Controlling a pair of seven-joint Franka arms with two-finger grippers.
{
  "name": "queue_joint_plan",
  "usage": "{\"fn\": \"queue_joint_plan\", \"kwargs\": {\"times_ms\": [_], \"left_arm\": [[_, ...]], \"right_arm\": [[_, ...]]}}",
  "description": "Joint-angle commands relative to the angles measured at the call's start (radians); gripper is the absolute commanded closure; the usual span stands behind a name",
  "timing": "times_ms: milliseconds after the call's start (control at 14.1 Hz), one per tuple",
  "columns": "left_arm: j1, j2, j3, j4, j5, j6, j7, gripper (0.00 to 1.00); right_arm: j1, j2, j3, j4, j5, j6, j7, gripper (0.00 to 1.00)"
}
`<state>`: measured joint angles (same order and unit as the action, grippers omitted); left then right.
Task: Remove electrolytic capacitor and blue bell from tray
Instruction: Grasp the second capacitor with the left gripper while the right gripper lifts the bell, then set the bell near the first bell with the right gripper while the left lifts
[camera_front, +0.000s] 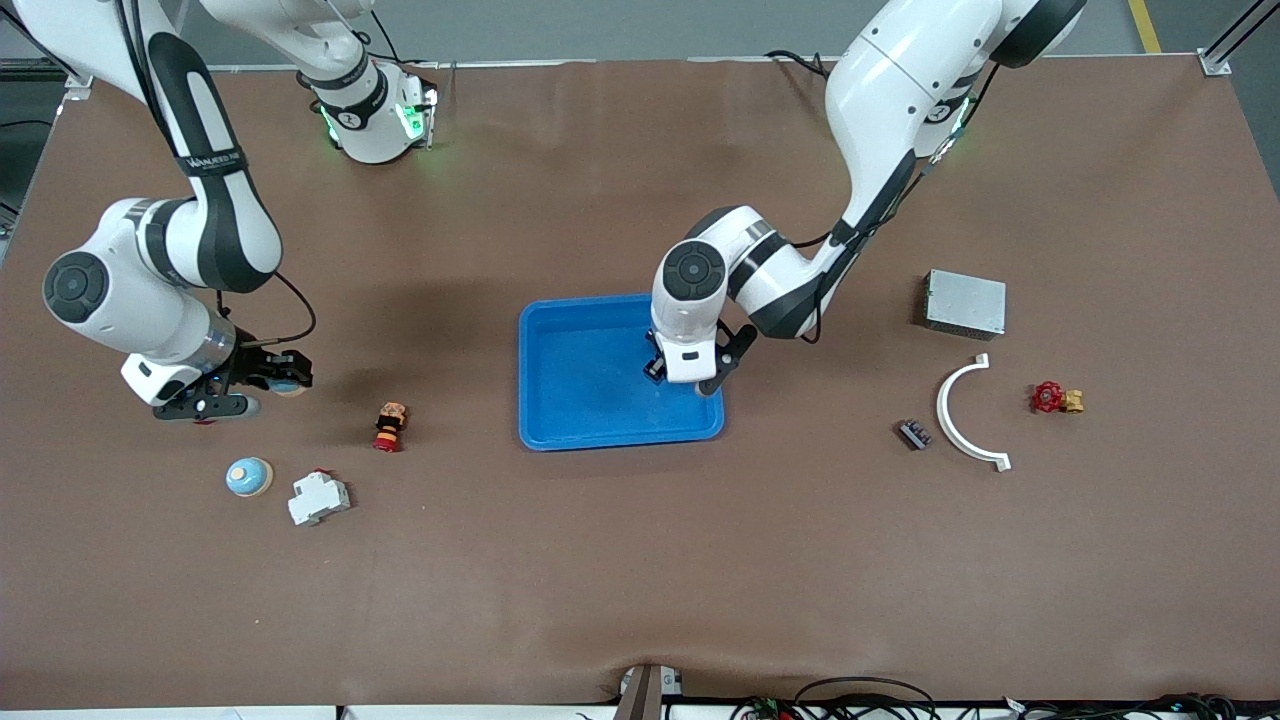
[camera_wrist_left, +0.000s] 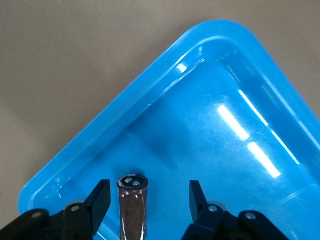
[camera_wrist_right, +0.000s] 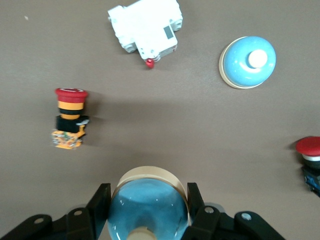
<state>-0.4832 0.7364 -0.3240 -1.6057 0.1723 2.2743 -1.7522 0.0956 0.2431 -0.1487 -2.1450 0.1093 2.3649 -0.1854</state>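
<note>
A dark brown capacitor (camera_wrist_left: 132, 212) with a black top lies in the blue tray (camera_wrist_left: 210, 140), near one corner. My left gripper (camera_wrist_left: 148, 192) is open around it, with a gap on each side. In the front view that gripper (camera_front: 686, 378) hangs low over the tray (camera_front: 580, 400), at the side toward the left arm's end, and hides the capacitor. My right gripper (camera_wrist_right: 147, 195) is shut on a blue bell (camera_wrist_right: 147, 207) with a cream base. It holds the bell well above the table at the right arm's end (camera_front: 275, 378). A second blue bell (camera_front: 249, 476) (camera_wrist_right: 248, 61) sits on the table.
A white breaker (camera_front: 318, 497) lies beside the second bell. A red push button (camera_front: 390, 426) lies between the bells and the tray. Toward the left arm's end are a grey metal box (camera_front: 965, 303), a white curved piece (camera_front: 948, 429), a red valve (camera_front: 1055, 398) and a small dark block (camera_front: 914, 434).
</note>
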Motion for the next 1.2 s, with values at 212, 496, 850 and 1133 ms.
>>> {"fn": "queue_joint_plan", "kwargs": {"times_ms": [212, 496, 850, 1133], "left_arm": [[-0.043, 0.031, 0.006, 0.018, 0.000, -0.004, -0.015, 0.23], [-0.060, 0.043, 0.006, 0.016, -0.002, -0.004, -0.016, 0.25], [-0.063, 0.060, 0.006, 0.018, -0.011, -0.007, -0.018, 0.57], [-0.049, 0.037, 0.006, 0.020, 0.000, -0.024, -0.015, 1.00]], "right_arm": [[-0.045, 0.090, 0.020, -0.050, 0.217, 0.154, -0.187, 1.00], [-0.001, 0.136, 0.021, -0.073, 0.279, 0.249, -0.186, 1.00], [0.041, 0.192, 0.021, -0.072, 0.319, 0.313, -0.177, 1.00], [0.041, 0.208, 0.021, -0.069, 0.320, 0.306, -0.171, 1.00]]}}
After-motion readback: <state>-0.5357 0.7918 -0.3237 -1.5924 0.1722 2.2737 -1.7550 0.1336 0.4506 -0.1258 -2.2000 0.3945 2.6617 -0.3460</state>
